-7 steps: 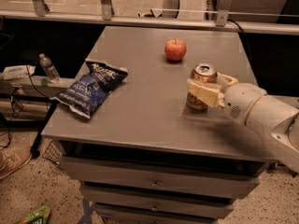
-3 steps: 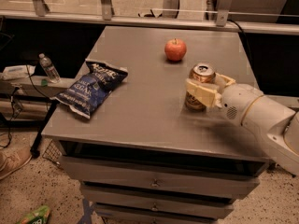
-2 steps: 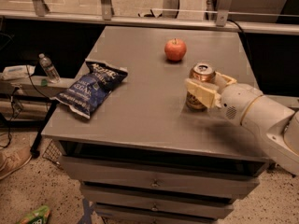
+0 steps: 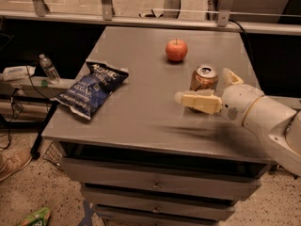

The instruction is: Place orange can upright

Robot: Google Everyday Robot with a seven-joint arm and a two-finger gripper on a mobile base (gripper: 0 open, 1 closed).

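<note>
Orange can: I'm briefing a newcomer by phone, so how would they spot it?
On the grey table, look right, to the gripper with its jaws open. The orange can stands upright between them: metallic with a silver top, unlike the round red apple behind it.

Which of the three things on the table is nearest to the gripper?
The orange can, standing upright right at the open gripper. The red apple sits farther back, and the blue chip bag lies farther away still.
</note>
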